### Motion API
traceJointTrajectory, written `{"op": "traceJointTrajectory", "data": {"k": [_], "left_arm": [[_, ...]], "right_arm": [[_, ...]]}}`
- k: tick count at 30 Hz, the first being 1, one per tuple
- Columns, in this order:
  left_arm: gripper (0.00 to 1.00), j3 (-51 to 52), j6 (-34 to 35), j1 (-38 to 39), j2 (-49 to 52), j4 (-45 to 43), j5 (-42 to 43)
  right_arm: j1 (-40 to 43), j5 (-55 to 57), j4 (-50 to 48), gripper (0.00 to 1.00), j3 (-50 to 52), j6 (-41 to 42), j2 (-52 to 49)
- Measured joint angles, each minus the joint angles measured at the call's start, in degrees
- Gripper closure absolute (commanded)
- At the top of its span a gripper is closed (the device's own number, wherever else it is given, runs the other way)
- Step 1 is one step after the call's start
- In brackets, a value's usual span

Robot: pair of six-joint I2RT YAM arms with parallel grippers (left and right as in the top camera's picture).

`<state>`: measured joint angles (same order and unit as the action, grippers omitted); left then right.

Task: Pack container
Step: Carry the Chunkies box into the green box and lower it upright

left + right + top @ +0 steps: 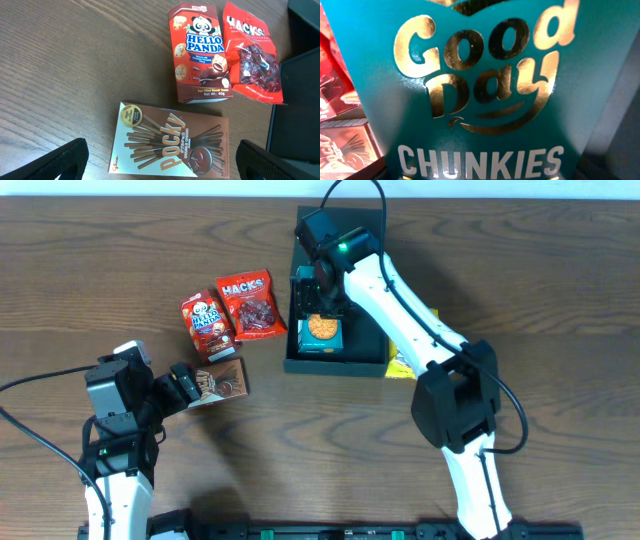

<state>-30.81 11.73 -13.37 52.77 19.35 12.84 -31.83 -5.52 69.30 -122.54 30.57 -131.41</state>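
Note:
The container (370,330) is a dark square box standing open at the table's back middle, with its lid raised behind it. A teal Chunkies cookie box (322,330) lies inside, against the left wall. My right gripper (320,298) hovers right over the far end of that box. In the right wrist view the Chunkies box (480,90) fills the picture and hides the fingers. My left gripper (185,385) is open at the left end of a Pocky box (222,380). In the left wrist view its fingers (65,162) straddle the Pocky box (170,142) without touching it.
A red Hello Panda box (205,320) and a red Hacks bag (250,305) lie left of the container, beyond the Pocky box. A yellow pack (400,367) pokes out by the container's front right corner, under the right arm. The container wall (297,120) is some way off on the left gripper's right.

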Motion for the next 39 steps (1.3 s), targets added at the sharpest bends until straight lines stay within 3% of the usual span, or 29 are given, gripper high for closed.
{"op": "traceJointTrajectory", "data": {"k": [19,22,24,32,33,35,36,37,38,39], "left_arm": [[0.04,0.0,0.0,0.0,0.0,0.2,0.2],[0.05,0.0,0.0,0.0,0.0,0.2,0.3],[0.05,0.0,0.0,0.0,0.0,0.2,0.3],[0.05,0.0,0.0,0.0,0.0,0.2,0.3],[0.05,0.0,0.0,0.0,0.0,0.2,0.3],[0.05,0.0,0.0,0.0,0.0,0.2,0.3],[0.05,0.0,0.0,0.0,0.0,0.2,0.3],[0.05,0.0,0.0,0.0,0.0,0.2,0.3],[0.05,0.0,0.0,0.0,0.0,0.2,0.3],[0.04,0.0,0.0,0.0,0.0,0.2,0.3]], "right_arm": [[-1.4,0.5,3.3,0.26,-0.1,1.4,-0.1],[-1.4,-0.4,3.3,0.17,-0.1,1.5,-0.1],[-1.4,-0.7,3.3,0.01,-0.1,1.7,-0.1],[-1.8,-1.0,3.6,0.01,-0.7,2.0,-0.1],[-1.7,-0.7,4.8,0.05,-1.6,2.0,-0.2],[-1.4,1.4,8.9,0.36,-4.1,1.6,-0.2],[-1.2,3.1,11.0,0.57,-5.2,1.5,-0.2],[-0.8,4.7,12.6,0.91,-5.8,1.5,-0.2],[0.2,7.1,13.6,0.98,-6.0,1.6,-0.2],[0.7,8.0,13.3,0.98,-5.7,1.4,-0.2]]}}
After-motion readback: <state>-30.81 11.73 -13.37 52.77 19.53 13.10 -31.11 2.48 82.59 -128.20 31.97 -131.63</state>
